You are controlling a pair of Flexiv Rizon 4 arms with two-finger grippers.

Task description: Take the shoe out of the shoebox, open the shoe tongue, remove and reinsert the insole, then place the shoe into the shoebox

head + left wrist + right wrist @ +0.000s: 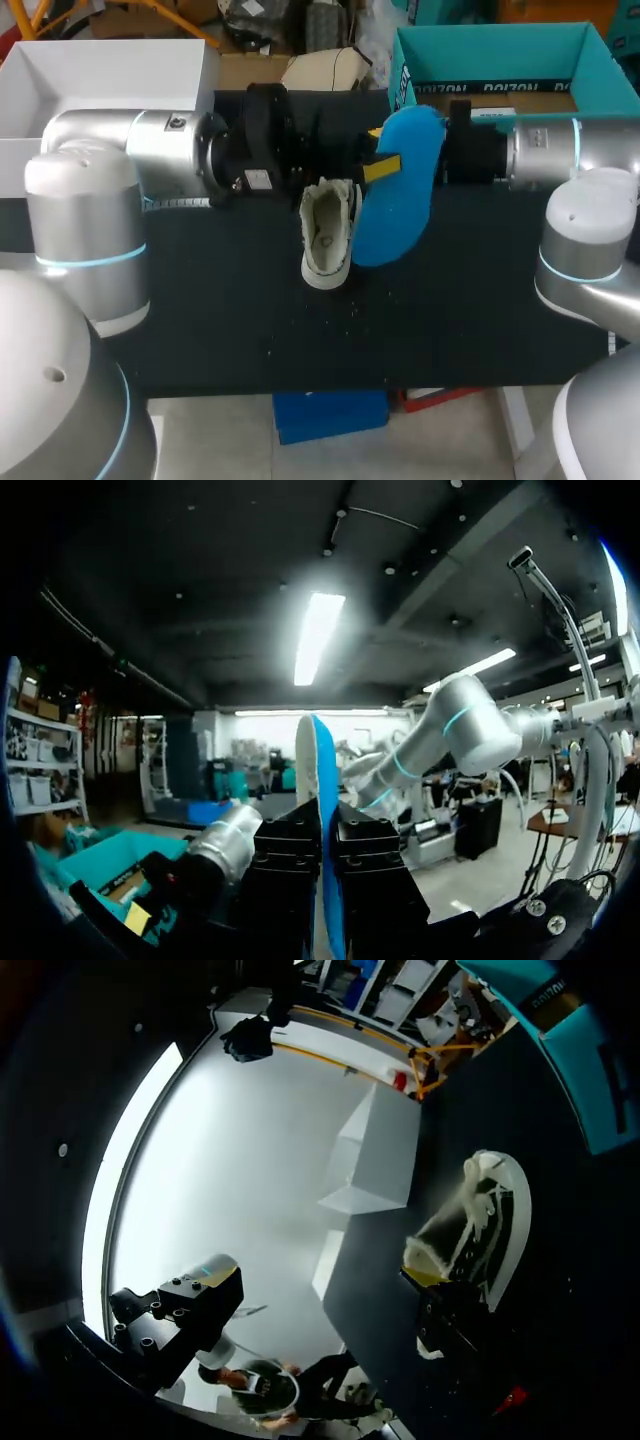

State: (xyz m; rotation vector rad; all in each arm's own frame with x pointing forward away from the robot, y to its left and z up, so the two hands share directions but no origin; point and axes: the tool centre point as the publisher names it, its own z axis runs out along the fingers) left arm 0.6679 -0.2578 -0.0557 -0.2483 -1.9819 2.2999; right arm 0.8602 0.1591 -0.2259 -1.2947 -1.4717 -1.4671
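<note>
Left gripper: pinching blue insole edge-on between its fingers, above the tabletop | Shoe: white, on tabletop just below that gripper, out of the box | Right gripper: close behind insole, open and empty | Shoebox: teal, open, beside right gripper

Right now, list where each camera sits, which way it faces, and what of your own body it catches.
Head view: above and behind, looking down on the table; left arm and right arm enter from the sides.
Left wrist view: on the left wrist, facing the right arm; left gripper shut on the insole, edge-on.
Right wrist view: on the right wrist, looking sideways across the table, with the shoe just ahead of the right gripper.
Shared: head and right wrist views both show the shoe.
</note>
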